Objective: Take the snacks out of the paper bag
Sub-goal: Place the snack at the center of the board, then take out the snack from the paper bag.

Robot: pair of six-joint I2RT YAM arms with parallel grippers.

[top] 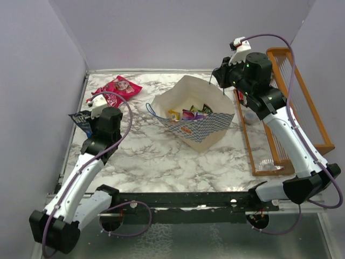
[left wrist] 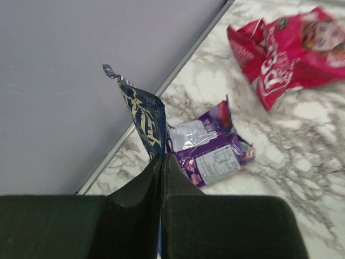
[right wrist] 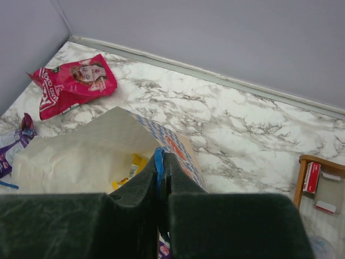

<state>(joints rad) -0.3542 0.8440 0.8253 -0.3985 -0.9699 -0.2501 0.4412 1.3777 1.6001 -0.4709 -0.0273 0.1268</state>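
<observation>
Paper bag cord in right end effector (left holds blue packet).

One paper bag, one rack, three snacks outside.

Surface: paper bag at centre, snacks inside it. Large packet at far left; small packet just before it. Chips bag at left edge, gripped in left claw. Rack right of paper bag. Right claw clamped on bag's handle at its far-right corner.
</observation>
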